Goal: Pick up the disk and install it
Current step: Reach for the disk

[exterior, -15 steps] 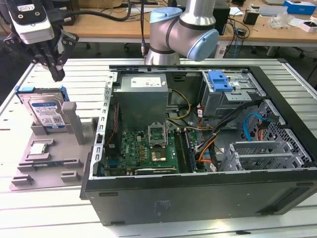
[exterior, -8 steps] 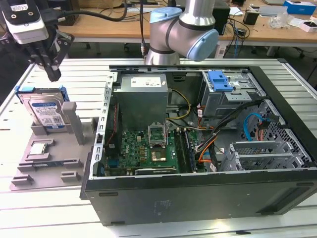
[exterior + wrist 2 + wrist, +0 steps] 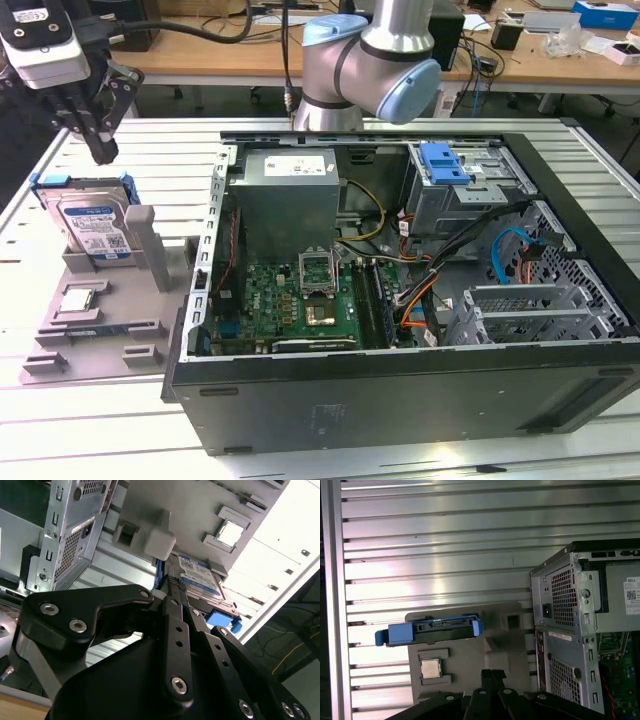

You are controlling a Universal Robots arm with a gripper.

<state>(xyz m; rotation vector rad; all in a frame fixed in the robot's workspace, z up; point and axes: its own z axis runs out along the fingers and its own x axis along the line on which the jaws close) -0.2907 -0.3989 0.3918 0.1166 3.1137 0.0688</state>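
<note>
Exterior view first: the disk stands on edge in a slot of the grey holder, which lies on the slatted metal surface at the exterior view's left of the open computer case. Its labelled face is turned toward the camera, and its blue carrier frame wraps the top and side edges. In the first wrist view the disk shows edge-on from above, with blue tabs sticking out at both ends. A small square chip lies in a recess of the same holder, just beside it. I judge the disk to be stiff and dense for its bulk, with smooth flat faces that may slip under hard pads, and sensitive to knocks, so it wants a firm, squared grip and no scraping against the slot. The plastic frame probably flexes, so the safer hold looks to be across the 2 flat faces, on the upper part that stands free of the holder, and not on the tabs. The hand hangs above the disk's top edge, clear of it, with its fingers pointing down. In both wrist views the hand has its 2 fingertips pressed together with nothing between them, so it is closed, empty and touching nothing.
</note>
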